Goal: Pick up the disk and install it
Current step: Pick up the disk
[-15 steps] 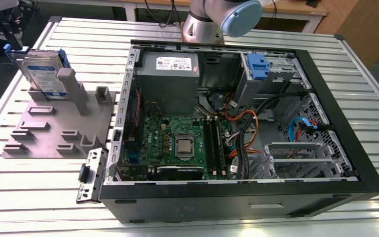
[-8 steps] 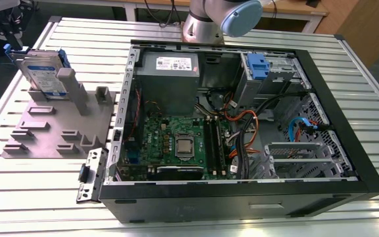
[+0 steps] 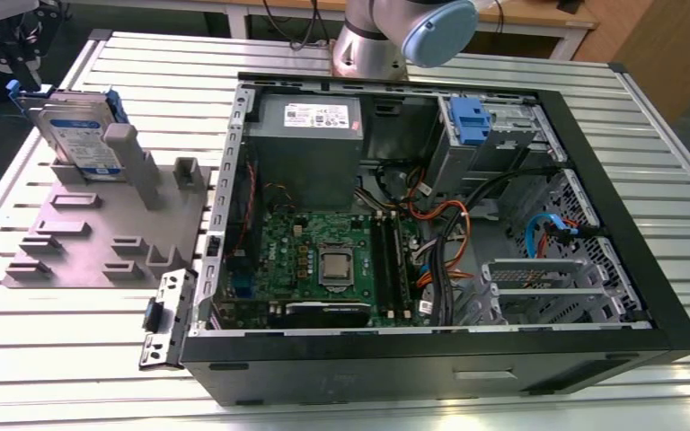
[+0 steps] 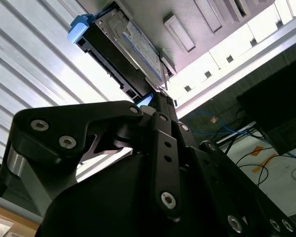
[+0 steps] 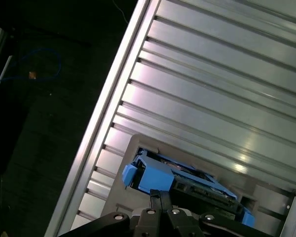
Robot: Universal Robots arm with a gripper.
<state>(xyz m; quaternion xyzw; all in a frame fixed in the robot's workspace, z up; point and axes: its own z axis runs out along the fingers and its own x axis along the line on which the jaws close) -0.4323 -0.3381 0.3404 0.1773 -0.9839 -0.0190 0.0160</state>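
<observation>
Exterior view: disk (image 3: 82,135) upright in fixture (image 3: 93,238), near corner of surface (image 3: 141,63). First wrist view: fingers (image 5: 155,205) pressed together, disk's blue rail (image 5: 153,177) just beyond.

The exterior view is lit evenly from above, with soft shadows inside the computer case (image 3: 441,364). In both wrist views the ribbed table (image 5: 227,89) gives strong white glare. The long side of the disk (image 4: 130,42) is in shadow, and the floor (image 5: 29,128) is dim.

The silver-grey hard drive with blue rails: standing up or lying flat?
Standing on edge. The silver-grey hard drive sits upright in the grey slotted holder, outside the black computer case.
</observation>
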